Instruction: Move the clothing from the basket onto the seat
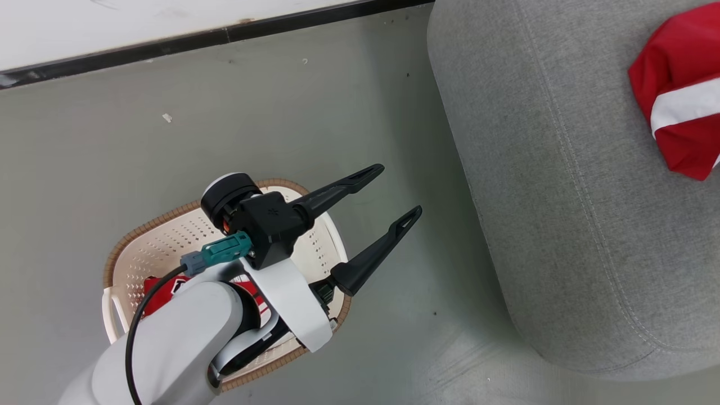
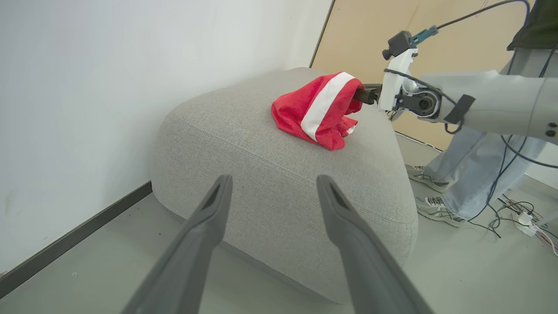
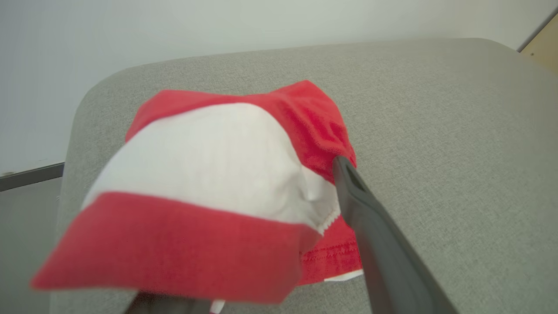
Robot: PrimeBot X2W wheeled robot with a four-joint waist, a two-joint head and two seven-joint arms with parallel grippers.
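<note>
One red garment with a white stripe (image 2: 318, 109) lies bunched on the grey seat (image 2: 279, 192). My right gripper (image 2: 364, 93) is at its far side with the jaws apart. In the right wrist view the garment (image 3: 209, 174) drapes over one finger and hides it, while the other finger (image 3: 379, 235) shows bare beside the cloth. My left gripper (image 1: 398, 188) is open and holds nothing, hovering over the cream basket (image 1: 146, 228) on the floor. More red clothing (image 1: 154, 289) lies in the basket, partly hidden by my forearm.
The basket stands on grey floor left of the seat's rounded arm (image 1: 506, 225). A white wall with a dark baseboard (image 1: 197, 39) runs behind. A person's legs and sneakers (image 2: 453, 183) stand beyond the seat, with cables (image 2: 518, 213) on the floor.
</note>
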